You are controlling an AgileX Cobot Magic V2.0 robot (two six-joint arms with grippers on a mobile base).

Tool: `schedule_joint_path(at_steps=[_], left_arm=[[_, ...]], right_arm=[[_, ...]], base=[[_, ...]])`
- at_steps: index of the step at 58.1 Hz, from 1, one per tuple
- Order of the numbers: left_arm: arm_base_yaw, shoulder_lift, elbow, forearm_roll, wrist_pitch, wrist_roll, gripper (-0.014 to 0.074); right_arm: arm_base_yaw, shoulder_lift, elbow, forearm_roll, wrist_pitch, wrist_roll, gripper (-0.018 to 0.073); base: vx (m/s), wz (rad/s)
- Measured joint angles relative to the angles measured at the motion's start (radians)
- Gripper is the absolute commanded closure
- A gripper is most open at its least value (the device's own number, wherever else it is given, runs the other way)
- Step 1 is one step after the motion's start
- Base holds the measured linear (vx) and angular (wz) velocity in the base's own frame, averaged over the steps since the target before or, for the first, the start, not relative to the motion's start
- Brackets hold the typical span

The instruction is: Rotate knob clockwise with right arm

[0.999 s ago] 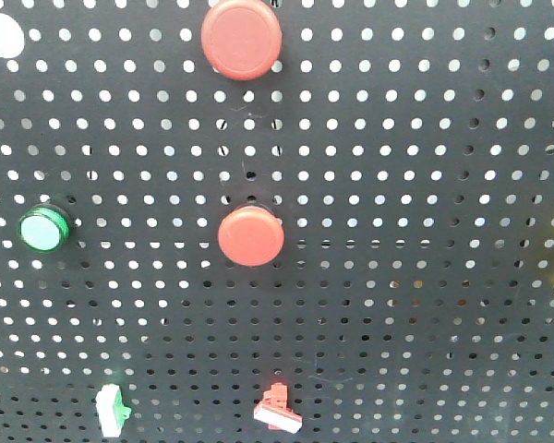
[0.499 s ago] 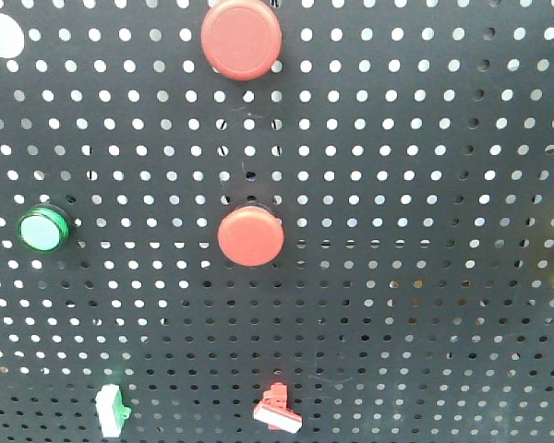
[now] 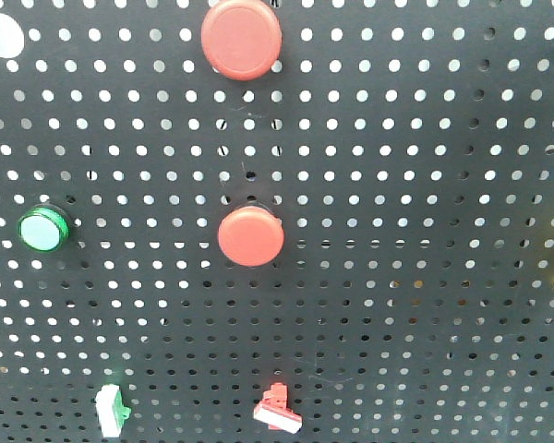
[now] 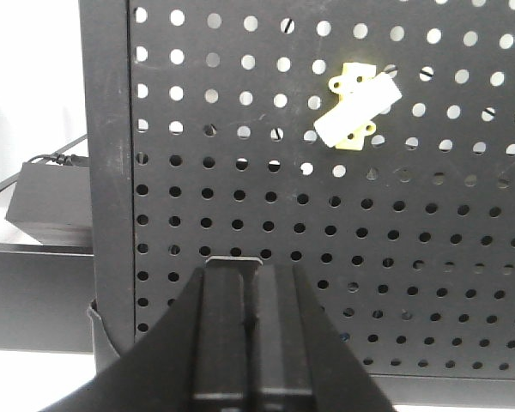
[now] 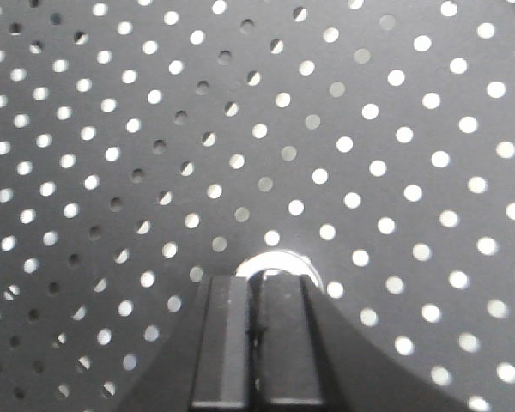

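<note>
In the right wrist view my right gripper [image 5: 256, 276] is shut, its two black fingers pressed together. Just beyond the fingertips a silver ring of the knob [image 5: 279, 256] shows on the black pegboard [image 5: 369, 154]; the fingers hide most of the knob. I cannot tell if the tips touch it. In the left wrist view my left gripper [image 4: 251, 262] is shut and empty, close to the lower left part of the pegboard [image 4: 429, 257]. Neither gripper shows in the front view.
The front view shows the pegboard [image 3: 425, 185] with two red round buttons [image 3: 241, 37] [image 3: 250, 236], a green button [image 3: 44, 229], a green-white switch [image 3: 112, 411], a red switch [image 3: 278, 409]. A yellow-white part [image 4: 356, 107] sits above the left gripper. A black box [image 4: 47, 202] lies left of the board.
</note>
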Motion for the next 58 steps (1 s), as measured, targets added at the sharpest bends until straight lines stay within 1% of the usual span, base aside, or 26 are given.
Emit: schedule_joint_path(at_steps=[7,17,28,33,39,44,50,58], left_arm=[[0.0,0.0,0.0,0.0,0.0,0.0,0.0603],[0.0,0.0,0.0,0.0,0.0,0.0,0.0603],[0.0,0.0,0.0,0.0,0.0,0.0,0.0603],[0.0,0.0,0.0,0.0,0.0,0.0,0.0603],[0.0,0.0,0.0,0.0,0.0,0.0,0.0603],[0.0,0.0,0.0,0.0,0.0,0.0,0.0603],[0.0,0.0,0.0,0.0,0.0,0.0,0.0603],[0.0,0.0,0.0,0.0,0.0,0.0,0.0603]], right_arm=[[0.0,0.013,0.0,0.0,0.0,0.028,0.027],[0.0,0.022,0.0,-0.008,0.0,0.05,0.0282],[0.0,0.023,-0.001,-0.048,0.01,0.059,0.029],[0.0,0.023,-0.024,-0.07,0.08,0.073,0.029],[0.0,0.031,-0.082,-0.108,0.217,0.097,0.029],[0.0,0.039,-0.143,-0.135,0.297,0.114,0.029],[0.0,0.044,-0.205,-0.151,0.338,0.124,0.029],[0.0,0.055,-0.246,-0.146,0.345,0.128,0.029]], base=[[0.0,0.0],[0.0,0.0],[0.0,0.0],[0.0,0.0],[0.0,0.0],[0.0,0.0],[0.0,0.0],[0.0,0.0]])
